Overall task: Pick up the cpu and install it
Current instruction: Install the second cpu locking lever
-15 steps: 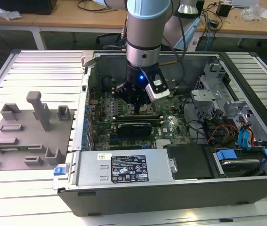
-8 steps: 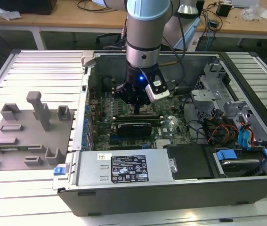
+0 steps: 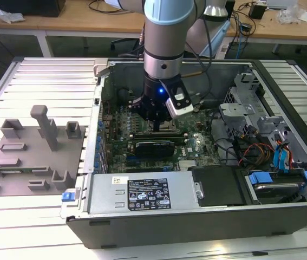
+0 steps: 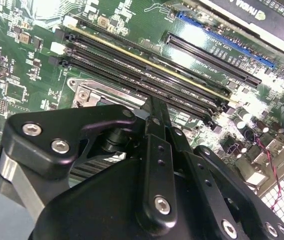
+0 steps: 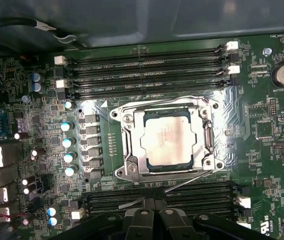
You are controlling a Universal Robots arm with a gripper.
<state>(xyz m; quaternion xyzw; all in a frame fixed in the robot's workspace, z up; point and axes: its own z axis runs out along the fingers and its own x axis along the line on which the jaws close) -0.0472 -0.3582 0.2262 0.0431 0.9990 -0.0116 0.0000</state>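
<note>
The end effector [image 3: 154, 120] hangs low inside the open computer case [image 3: 207, 216], just above the green motherboard [image 3: 196, 143], with its black linkage filling the foreground in the second wrist view [image 4: 154, 150]. Its fingers stand together, and nothing can be seen held between them. In the first wrist view the cpu [image 5: 168, 141] lies flat in the metal-framed socket [image 5: 126, 142], its silvery top facing up, directly ahead of the end effector's black tips [image 5: 154, 220] and apart from them. Rows of dark memory slots [image 5: 147, 75] run on the far side of the socket from the end effector, and another set [image 5: 182, 197] lies beneath and around the tips. In the exterior view, a grey plastic tray with upright blocks [image 3: 34, 157] sits on the slatted tabletop [image 3: 45, 81], well apart from the end effector, outside the case toward the exterior view's left. A bundle of coloured cables [image 3: 261, 154] lies within the case, off toward the exterior view's right.
</note>
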